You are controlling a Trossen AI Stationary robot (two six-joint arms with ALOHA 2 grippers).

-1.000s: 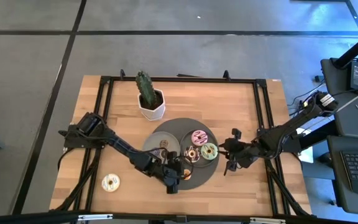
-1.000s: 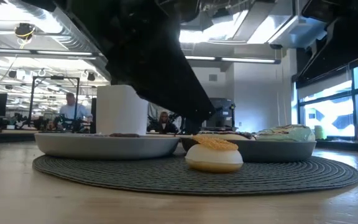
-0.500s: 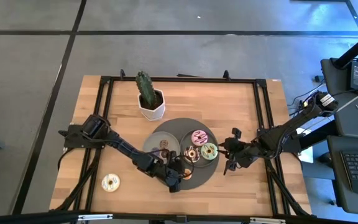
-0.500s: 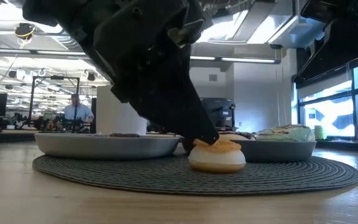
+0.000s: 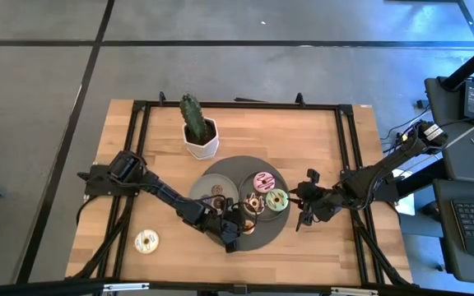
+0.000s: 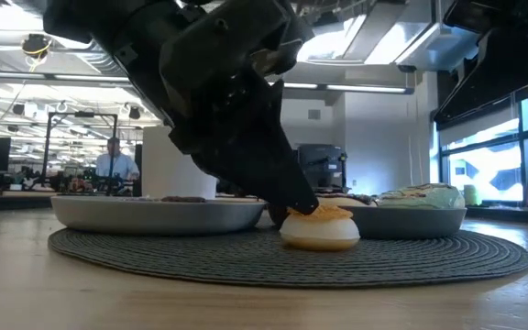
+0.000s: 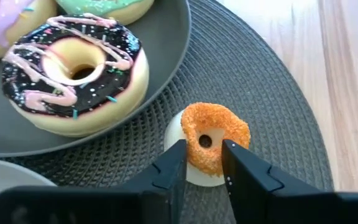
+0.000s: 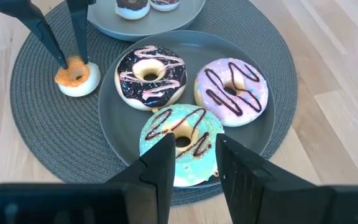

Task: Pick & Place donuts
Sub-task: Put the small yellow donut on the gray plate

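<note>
I had the left hand (image 7: 202, 167) low over the round woven mat (image 8: 36, 118), its two fingers parted and straddling the small orange-iced donut (image 7: 214, 137), which sat on the mat just off the rim of the grey plate (image 7: 166, 68), near the centre of the left wrist frame. The fingers looked close to the donut's sides but not clamped on it, so I judged the step to be the grasp itself. To do it well I would have kept the donut centred between the fingers, closed gently on its white base, not the icing, and lifted straight up so it cleared the plate rim. That plate (image 8: 114, 130) held three larger donuts: a dark-iced one (image 8: 151, 78) with pink drizzle, a pink one (image 8: 232, 90) and a green one (image 8: 180, 140). A second, paler plate (image 8: 185, 15) at the top of the right wrist frame carried two tiny donuts (image 8: 146, 5). Another white-iced donut (image 5: 146, 241) lay alone on the worktop (image 5: 303, 140) at the lower left of the high frame. The right hand (image 8: 191, 165) waited open beside the mat, above the green donut in its own frame.
</note>
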